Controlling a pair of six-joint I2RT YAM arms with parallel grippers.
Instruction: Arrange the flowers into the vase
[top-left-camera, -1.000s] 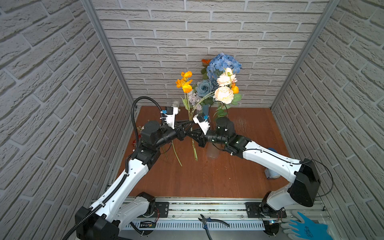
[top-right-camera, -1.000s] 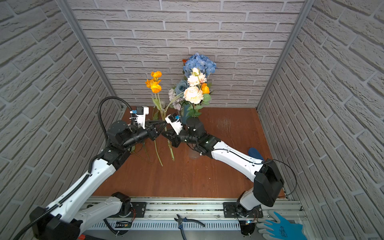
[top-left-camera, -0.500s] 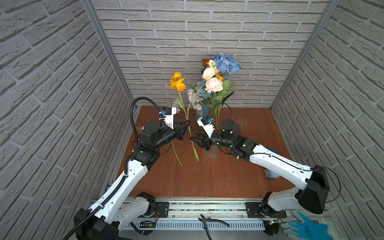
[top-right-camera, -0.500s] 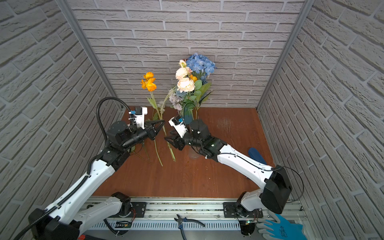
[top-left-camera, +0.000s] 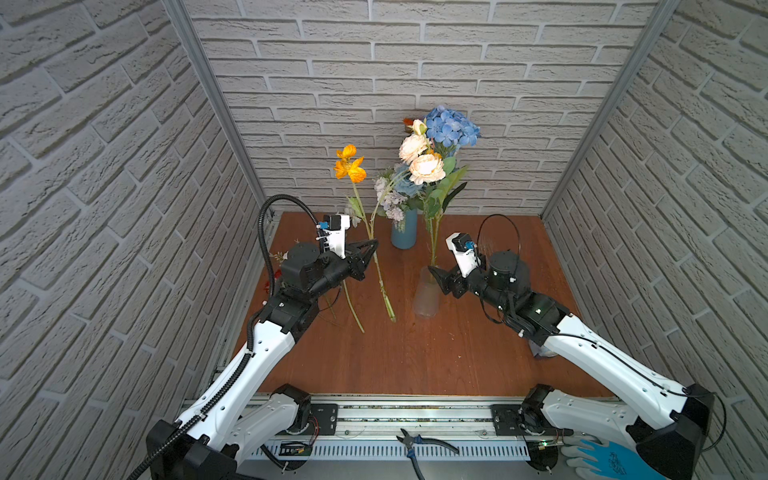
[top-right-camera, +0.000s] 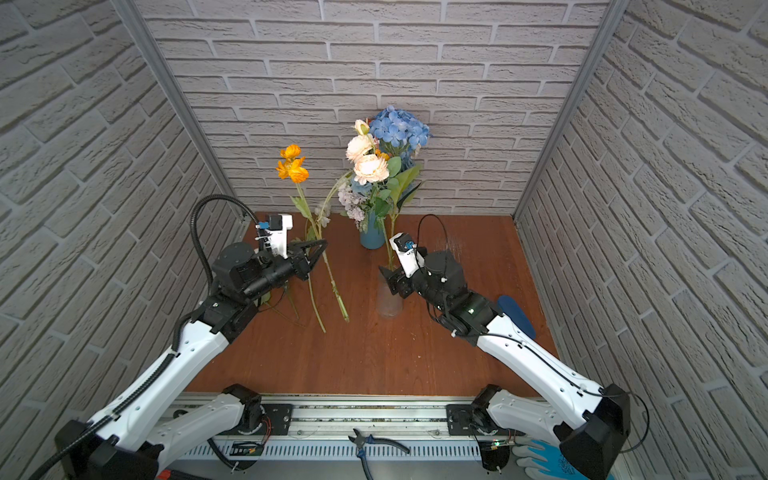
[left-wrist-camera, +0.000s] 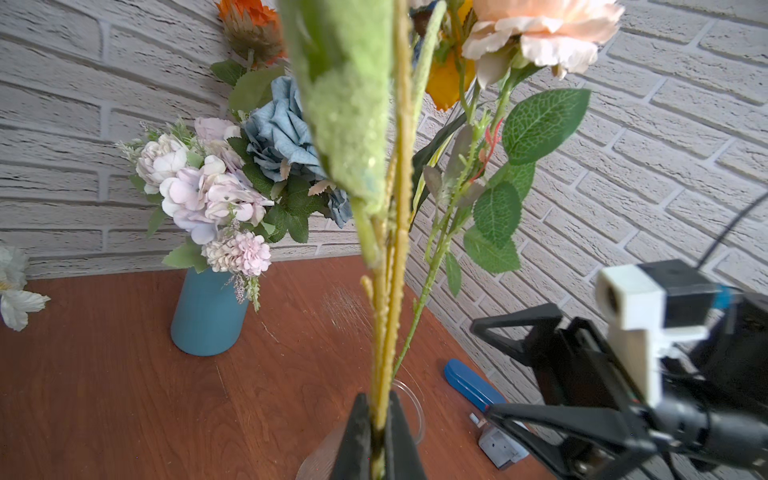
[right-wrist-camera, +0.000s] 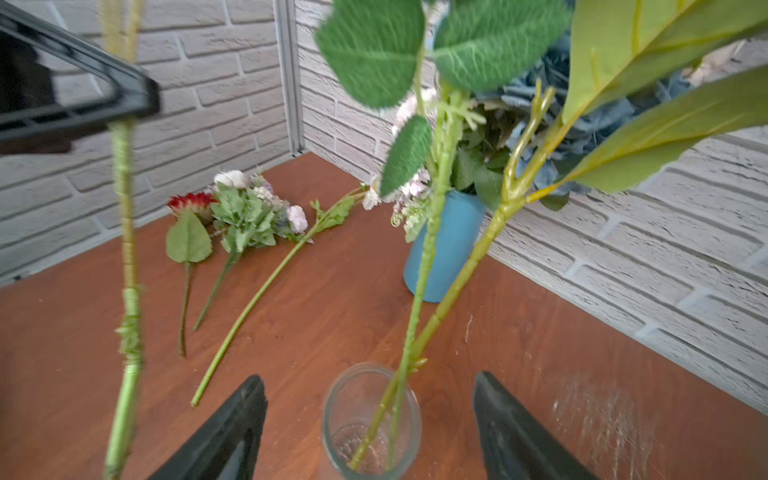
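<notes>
The right gripper is nearest. It is wide open and holds nothing, with the clear glass vase just beyond its fingertips. Two leafy stems stand in the vase, their blooms cut off. Bare table lies between it and the left gripper, clamped on a near-upright orange poppy stem, blooms up, foot contact unclear. A blue vase stands behind.

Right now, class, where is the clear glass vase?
In both top views the glass vase stands mid-table, just in front of the blue vase, beside the right end effector.
</notes>
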